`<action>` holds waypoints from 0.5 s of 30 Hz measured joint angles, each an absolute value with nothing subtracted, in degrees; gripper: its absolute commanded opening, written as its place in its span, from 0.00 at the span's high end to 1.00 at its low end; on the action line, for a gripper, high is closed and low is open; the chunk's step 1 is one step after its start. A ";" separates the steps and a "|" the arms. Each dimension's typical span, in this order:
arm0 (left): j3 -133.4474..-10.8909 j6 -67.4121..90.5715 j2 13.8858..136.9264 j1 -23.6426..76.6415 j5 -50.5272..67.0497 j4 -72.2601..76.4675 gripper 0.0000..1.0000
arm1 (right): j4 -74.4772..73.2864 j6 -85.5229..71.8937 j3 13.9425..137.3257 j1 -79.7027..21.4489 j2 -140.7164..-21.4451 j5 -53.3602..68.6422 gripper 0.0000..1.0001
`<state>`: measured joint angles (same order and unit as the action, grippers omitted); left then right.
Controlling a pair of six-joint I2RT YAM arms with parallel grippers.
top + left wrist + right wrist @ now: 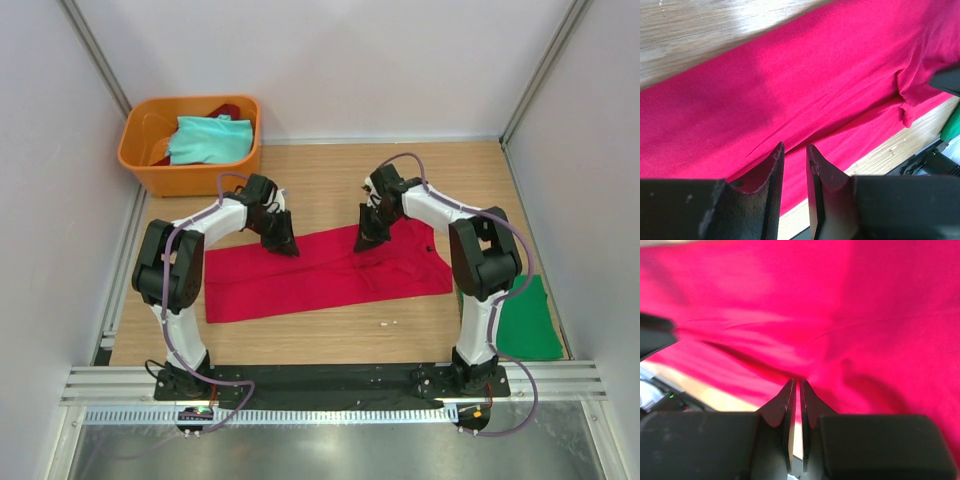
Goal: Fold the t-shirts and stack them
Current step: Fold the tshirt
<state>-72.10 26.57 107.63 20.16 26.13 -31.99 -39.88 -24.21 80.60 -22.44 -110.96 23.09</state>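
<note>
You have the bright red cloth t-shirt [320,275] laid out as a long band on the wooden surface [330,185], nearer to you than the orange plastic tub [140,165] and off to its right. Your left gripper [283,243] sits on the shirt's far edge at the end closer to the tub, fingers a little apart; you cannot tell whether they pinch the cloth. Your right gripper [366,242] is on the same edge, farther from the tub, and is shut but empty. The pale teal t-shirt [208,140] lies crumpled inside the tub. The dark green t-shirt [530,325] lies flat, well away from the tub, at the surface's opposite near corner.
</note>
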 measured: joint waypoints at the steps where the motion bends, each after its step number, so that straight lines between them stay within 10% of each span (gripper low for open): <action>1: -72.10 26.57 107.63 20.16 26.15 -31.99 0.75 | -39.70 -24.21 80.55 -22.44 -111.94 22.81 0.87; 10: -72.10 26.35 107.63 20.16 26.72 -31.99 0.69 | -38.06 -24.95 74.81 -22.44 -112.60 23.77 0.86; 15: -72.38 25.41 107.63 20.53 28.38 -31.94 0.58 | -37.89 -26.89 71.37 -21.41 -107.68 24.69 0.67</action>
